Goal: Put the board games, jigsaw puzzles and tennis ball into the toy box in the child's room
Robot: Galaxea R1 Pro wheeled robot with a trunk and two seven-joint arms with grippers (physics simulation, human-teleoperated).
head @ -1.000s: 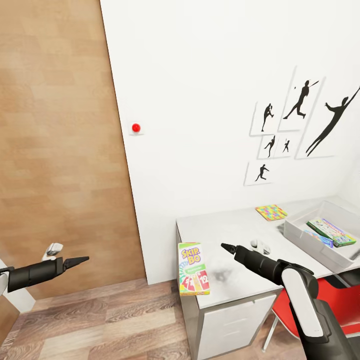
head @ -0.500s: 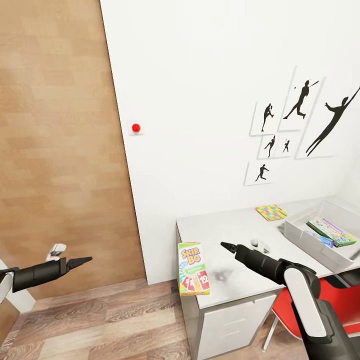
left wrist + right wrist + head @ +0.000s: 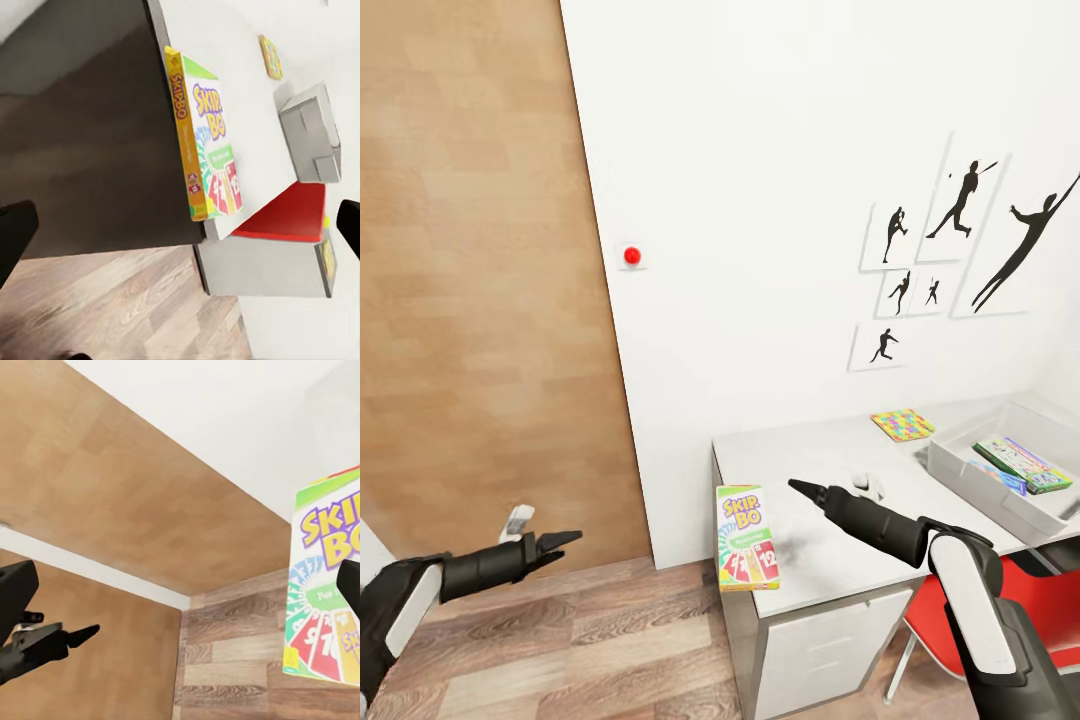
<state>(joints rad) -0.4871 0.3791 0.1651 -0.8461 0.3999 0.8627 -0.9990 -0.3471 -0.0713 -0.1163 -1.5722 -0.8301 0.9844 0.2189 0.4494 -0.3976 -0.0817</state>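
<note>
One red chair [image 3: 1040,600] tucked beside the table [image 3: 830,560].

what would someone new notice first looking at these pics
Likely the bright Skip-Bo box, lying at the near left corner of the grey table and jutting over its edge. Next, the black baseball-player silhouettes on the white wall, and the light-grey toy box at the table's right, already holding game boxes.

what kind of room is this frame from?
Likely a child's bedroom or playroom corner: baseball-player silhouette pictures on the white wall, a grey desk carrying a Skip-Bo box and a puzzle board, plus a light-grey bin already holding game boxes.
</note>
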